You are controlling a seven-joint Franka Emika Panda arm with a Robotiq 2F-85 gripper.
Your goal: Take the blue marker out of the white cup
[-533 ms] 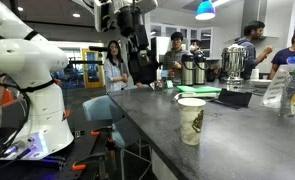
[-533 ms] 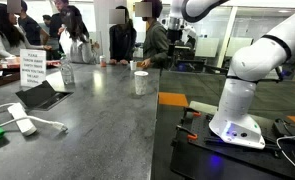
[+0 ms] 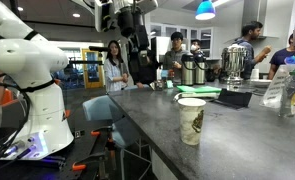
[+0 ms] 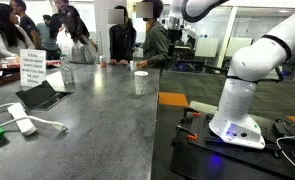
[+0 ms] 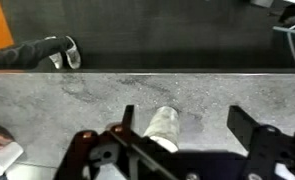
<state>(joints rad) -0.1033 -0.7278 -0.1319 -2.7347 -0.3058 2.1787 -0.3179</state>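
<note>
The white cup (image 3: 191, 120) stands upright on the grey counter (image 3: 227, 135) and shows in both exterior views (image 4: 141, 83). In the wrist view it lies far below, between the fingers and nearer one of them (image 5: 163, 127). The blue marker is not visible in any view. My gripper (image 3: 137, 45) hangs high above the counter and well above the cup; it also shows at the top of an exterior view (image 4: 179, 38). In the wrist view its fingers (image 5: 190, 125) are spread wide apart and hold nothing.
Steel coffee urns (image 3: 232, 62) and a clear plastic bottle (image 3: 290, 92) stand on the counter's far part. A sign (image 4: 32, 68), a black tablet (image 4: 42, 95) and a white cable (image 4: 22, 125) lie on it. People stand behind the counter.
</note>
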